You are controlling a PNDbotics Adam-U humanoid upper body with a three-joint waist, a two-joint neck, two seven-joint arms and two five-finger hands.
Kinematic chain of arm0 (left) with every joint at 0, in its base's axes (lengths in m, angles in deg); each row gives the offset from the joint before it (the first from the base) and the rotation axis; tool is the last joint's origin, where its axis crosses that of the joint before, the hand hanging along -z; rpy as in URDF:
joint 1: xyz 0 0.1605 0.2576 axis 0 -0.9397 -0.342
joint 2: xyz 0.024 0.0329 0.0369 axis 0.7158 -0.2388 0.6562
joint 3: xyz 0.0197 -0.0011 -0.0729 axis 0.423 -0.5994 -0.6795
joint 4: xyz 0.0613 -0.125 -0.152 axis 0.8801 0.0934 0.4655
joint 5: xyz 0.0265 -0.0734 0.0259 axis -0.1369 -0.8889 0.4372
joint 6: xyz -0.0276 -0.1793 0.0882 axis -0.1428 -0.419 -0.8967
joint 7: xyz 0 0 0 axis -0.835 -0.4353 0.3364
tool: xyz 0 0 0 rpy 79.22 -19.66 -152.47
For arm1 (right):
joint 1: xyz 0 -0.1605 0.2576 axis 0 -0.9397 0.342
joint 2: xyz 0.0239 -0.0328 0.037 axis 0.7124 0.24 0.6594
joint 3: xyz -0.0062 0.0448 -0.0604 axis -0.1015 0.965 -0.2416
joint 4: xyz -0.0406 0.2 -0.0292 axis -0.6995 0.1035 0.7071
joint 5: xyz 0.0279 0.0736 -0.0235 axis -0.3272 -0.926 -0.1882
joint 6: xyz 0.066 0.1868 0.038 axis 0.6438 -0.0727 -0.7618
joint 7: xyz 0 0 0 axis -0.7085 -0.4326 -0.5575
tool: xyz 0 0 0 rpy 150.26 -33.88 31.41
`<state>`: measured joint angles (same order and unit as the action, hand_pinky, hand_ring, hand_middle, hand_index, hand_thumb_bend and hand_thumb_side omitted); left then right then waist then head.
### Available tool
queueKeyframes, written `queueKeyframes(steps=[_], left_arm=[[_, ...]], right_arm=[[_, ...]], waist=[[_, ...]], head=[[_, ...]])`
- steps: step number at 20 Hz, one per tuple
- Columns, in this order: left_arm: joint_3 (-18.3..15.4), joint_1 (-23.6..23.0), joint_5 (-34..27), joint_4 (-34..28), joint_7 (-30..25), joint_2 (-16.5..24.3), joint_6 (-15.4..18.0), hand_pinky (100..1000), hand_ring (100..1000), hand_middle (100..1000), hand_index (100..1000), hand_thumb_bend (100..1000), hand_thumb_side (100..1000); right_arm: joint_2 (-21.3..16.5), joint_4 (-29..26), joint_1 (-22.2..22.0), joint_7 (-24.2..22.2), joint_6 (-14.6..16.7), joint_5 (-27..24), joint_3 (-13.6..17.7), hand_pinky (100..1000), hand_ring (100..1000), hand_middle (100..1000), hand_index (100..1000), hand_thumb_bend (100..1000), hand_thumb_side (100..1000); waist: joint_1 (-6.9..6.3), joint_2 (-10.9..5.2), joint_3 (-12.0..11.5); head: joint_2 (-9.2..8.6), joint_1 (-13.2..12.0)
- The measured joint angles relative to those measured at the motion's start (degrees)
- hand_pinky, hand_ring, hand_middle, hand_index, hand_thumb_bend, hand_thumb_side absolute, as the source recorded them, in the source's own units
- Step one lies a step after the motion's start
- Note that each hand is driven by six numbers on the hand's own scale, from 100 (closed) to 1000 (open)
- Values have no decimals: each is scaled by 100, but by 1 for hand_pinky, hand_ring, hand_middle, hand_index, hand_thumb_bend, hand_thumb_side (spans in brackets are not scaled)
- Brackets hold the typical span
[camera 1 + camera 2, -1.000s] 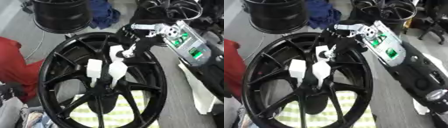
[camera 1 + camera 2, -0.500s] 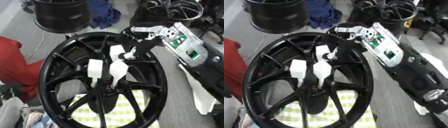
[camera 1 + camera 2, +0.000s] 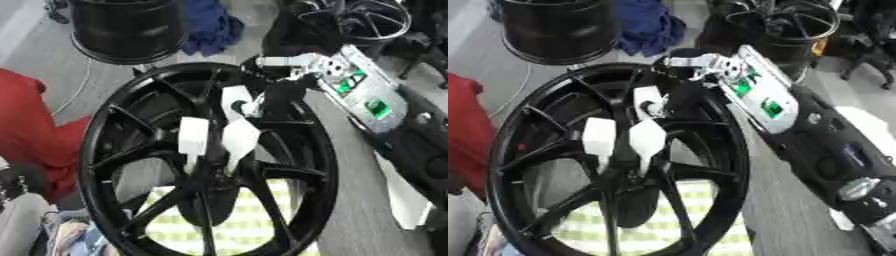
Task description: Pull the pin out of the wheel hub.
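Your right hand [image 3: 223, 135] reaches into the black wheel [image 3: 302, 150]; I cannot tell its grip. A skewed pull could jam the pin.

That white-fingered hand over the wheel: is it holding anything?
It cannot be told: the right hand reaches down to the wheel centre, where a white-headed pin shows at its fingertips, gripped or not.

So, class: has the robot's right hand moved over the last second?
No. The right hand sits at the same place against the wheel rim, just above the hub.
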<state>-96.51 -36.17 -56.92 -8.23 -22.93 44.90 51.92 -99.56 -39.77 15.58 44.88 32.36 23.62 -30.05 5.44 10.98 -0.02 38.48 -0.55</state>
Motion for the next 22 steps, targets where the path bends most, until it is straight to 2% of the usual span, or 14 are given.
queueKeyframes(steps=[7,13,17,22], left_arm=[[1,3,1,1,4,0,25,693,672,620,782,100,867],[2,4,6,1,3,0,29,693,671,620,782,100,868],[2,5,7,1,3,0,29,693,671,620,782,100,867],[2,5,7,1,1,0,27,694,671,620,782,100,867]], right_arm=[[68,49,44,-107,52,134,-27,729,721,630,717,159,289],[73,48,78,-311,77,218,-25,622,595,506,600,101,250],[70,5,82,-401,54,244,-17,530,519,428,519,100,212],[0,-170,57,-349,26,248,3,479,485,390,484,100,194]], waist=[[3,4,-30],[5,4,-30],[5,4,-11],[2,3,1]], head=[[0,17],[2,17],[17,16],[18,14]])
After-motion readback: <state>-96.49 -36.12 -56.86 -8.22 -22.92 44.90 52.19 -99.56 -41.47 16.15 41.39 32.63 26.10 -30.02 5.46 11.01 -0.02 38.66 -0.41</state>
